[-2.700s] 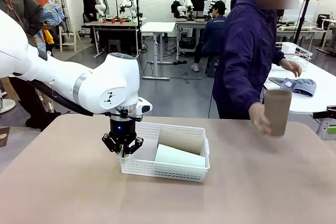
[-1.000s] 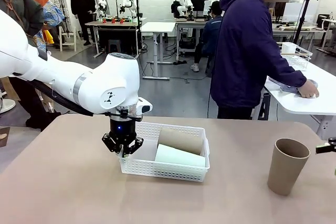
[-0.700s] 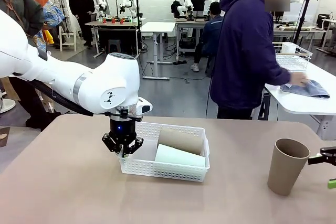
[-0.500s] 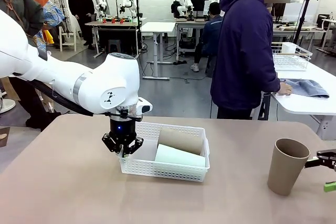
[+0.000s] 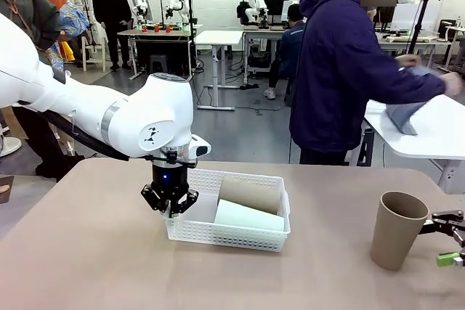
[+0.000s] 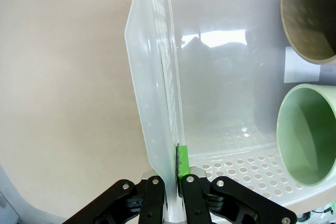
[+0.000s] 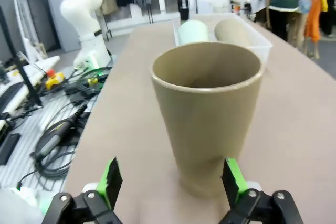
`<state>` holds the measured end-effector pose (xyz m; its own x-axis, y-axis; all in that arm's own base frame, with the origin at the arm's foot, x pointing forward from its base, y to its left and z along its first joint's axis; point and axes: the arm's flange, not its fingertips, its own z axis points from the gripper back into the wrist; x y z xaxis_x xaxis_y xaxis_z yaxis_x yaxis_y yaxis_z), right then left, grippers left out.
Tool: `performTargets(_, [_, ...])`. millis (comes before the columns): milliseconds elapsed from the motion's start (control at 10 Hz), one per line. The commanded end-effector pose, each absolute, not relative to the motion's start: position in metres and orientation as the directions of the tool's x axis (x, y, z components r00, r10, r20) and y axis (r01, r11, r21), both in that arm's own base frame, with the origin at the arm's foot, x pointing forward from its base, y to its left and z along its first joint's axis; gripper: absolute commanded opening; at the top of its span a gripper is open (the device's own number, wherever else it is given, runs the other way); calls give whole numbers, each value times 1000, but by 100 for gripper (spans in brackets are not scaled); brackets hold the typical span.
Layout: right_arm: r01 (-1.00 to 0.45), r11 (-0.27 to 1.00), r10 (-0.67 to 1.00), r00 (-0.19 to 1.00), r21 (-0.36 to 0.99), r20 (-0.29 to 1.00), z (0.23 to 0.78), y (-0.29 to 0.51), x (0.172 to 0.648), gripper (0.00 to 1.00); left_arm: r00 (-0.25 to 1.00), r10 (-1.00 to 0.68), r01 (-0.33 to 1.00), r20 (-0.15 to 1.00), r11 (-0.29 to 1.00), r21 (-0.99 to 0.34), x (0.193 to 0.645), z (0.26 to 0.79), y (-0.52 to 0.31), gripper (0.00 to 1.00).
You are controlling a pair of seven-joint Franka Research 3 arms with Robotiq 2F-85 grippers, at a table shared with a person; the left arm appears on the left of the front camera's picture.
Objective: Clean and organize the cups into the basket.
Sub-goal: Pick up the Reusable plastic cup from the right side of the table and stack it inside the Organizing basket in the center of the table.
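The white lattice basket [image 5: 190, 231] sits mid-table with a brown cup [image 5: 251, 194] and a mint cup [image 5: 248, 215] lying in it. My left gripper [image 5: 169, 206] is shut on its left wall. The left wrist view shows this gripper [image 6: 173, 177] pinching the basket wall [image 6: 152, 77], with the brown cup's mouth [image 6: 310, 14] and the mint cup's mouth [image 6: 310, 129] inside. Another brown cup [image 5: 396, 229] stands upright at the right. My right gripper [image 5: 447, 239] is open beside it. In the right wrist view the gripper [image 7: 172, 182] has a finger on each side of that cup [image 7: 207, 114].
A person in a dark blue jacket [image 5: 341, 70] stands at the far side, turned to a white side table [image 5: 429, 132] and lifting a blue-grey cloth [image 5: 402, 115]. The tan table [image 5: 94, 266] is bare in front and to the left.
The person set the brown cup upright at the right, turned to the side table and picked up a cloth. My right gripper came in from the right edge toward the cup. The left arm stayed put.
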<state>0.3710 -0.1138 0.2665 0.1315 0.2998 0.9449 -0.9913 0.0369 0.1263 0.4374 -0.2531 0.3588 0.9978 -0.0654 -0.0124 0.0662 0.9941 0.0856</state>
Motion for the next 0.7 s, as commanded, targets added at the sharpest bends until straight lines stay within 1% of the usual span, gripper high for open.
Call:
performTargets(0, [-991, 56, 296, 136, 125, 945, 251, -102, 389, 100, 998, -64, 64, -7, 993, 103, 436, 357, -254, 0])
performTargets(200, [-988, 74, 277, 148, 133, 949, 244, -92, 401, 100, 998, -64, 64, -7, 993, 103, 436, 357, -254, 0])
performTargets(600, [-990, 32, 251, 138, 134, 958, 241, -76, 408, 100, 998, -64, 64, -7, 993, 103, 436, 357, -254, 0])
